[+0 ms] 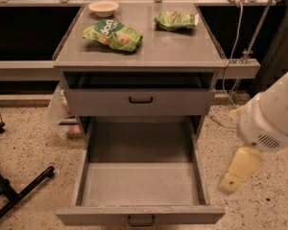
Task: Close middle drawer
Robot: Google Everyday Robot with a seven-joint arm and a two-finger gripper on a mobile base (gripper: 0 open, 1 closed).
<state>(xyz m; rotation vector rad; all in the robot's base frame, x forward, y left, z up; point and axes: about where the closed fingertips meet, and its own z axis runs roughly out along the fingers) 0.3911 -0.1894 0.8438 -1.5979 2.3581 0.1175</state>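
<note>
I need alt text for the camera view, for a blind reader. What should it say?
The middle drawer of a grey cabinet stands pulled far out and empty. The robot's end effector hangs in the air at the picture's right, not touching it. On the cabinet top lie two green snack bags and a white bowl.

Pale yellow claw (230, 180) at right, beside the plain grey middle drawer (140, 185), above speckled beige floor (29, 143).
</note>
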